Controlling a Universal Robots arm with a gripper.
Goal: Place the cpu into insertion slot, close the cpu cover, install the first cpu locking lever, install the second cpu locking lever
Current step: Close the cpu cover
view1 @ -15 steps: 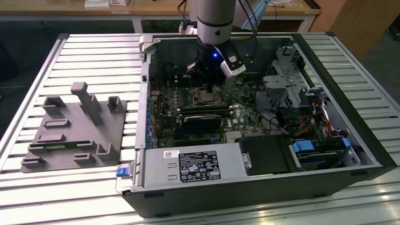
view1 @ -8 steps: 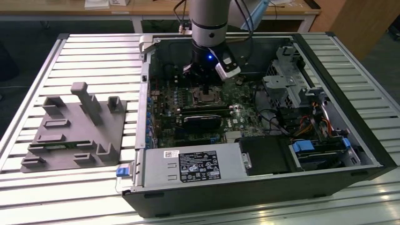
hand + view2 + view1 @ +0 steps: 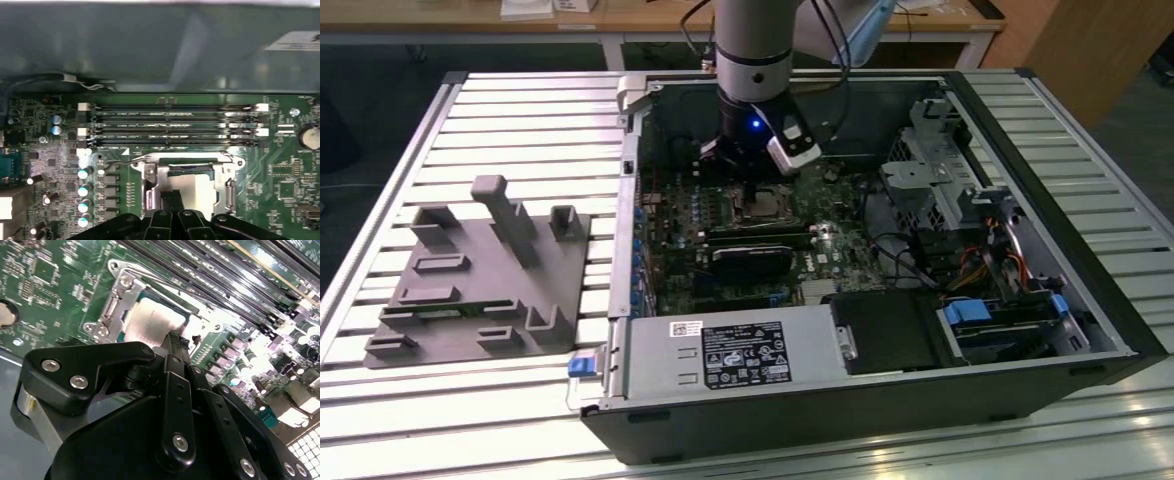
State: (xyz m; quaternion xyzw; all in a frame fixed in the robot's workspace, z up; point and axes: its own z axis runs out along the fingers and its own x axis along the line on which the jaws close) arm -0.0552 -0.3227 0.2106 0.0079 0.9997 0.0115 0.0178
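The cpu (image 3: 197, 187) shows its dull silver top in the insertion slot (image 3: 758, 204) on the green board. The cpu cover (image 3: 150, 176), a silvery frame, lies flat around it, and the cpu (image 3: 149, 321) appears through its window in both wrist views. A thin lever wire (image 3: 119, 162) runs from the socket's corner on the side of the memory slots; whether it is latched cannot be told. My gripper (image 3: 172, 197) hangs just over the socket's edge, shut with nothing between the fingertips (image 3: 175, 341). In the exterior view the gripper (image 3: 744, 168) sits right behind the socket.
Several long black memory slots (image 3: 175, 125) lie right beside the socket. Upright capacitors (image 3: 84, 190) stand on another side. The open computer case (image 3: 630, 300) walls in the board, with a drive cage (image 3: 927, 170) at the exterior view's right. A grey fixture block (image 3: 480, 280) rests outside.
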